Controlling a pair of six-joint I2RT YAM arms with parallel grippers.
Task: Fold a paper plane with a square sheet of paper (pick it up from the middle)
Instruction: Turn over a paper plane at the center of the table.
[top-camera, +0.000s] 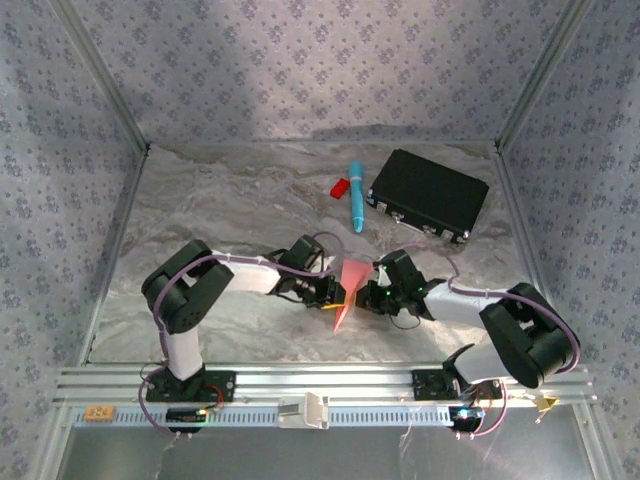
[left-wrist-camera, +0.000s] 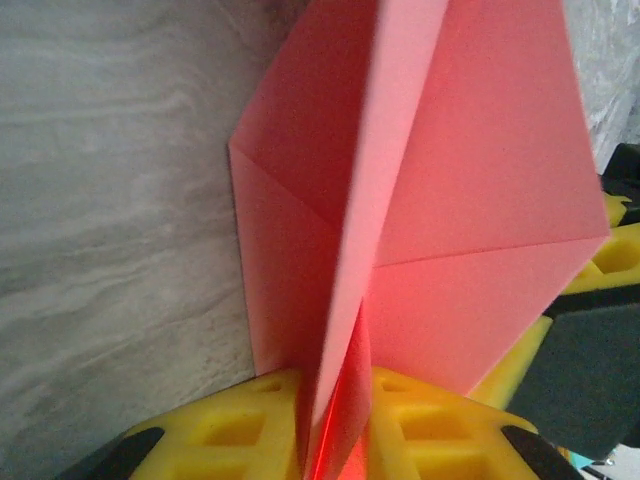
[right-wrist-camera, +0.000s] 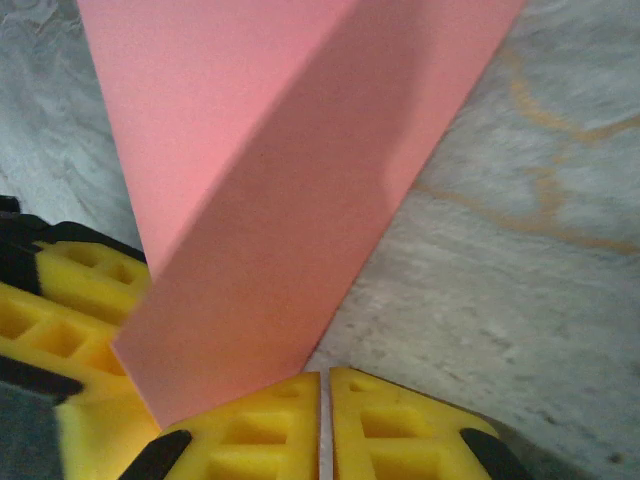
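Over marbled grey tabletop (top-camera: 220, 200), left pincer (left-wrist-camera: 335, 420) closes on the creased pink-red paper plane (left-wrist-camera: 450, 180), right pincer (right-wrist-camera: 322, 385) slightly open alongside; best keep wing edges aligned.

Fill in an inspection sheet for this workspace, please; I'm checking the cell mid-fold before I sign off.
Surface: grey marbled tabletop, flat.
Job's things: folded pink paper, creased, between the two grippers near the front of the table.
Clutter: blue pen, small red piece beside it and closed black case, all at the far side, apart from the paper.
Grippers: left gripper closing on the paper's fold; right gripper slightly open, whether it pinches paper cannot be told.
Cables: pale cable along each arm, off the paper.
Surroundings: patterned walls; aluminium rail at the near edge.
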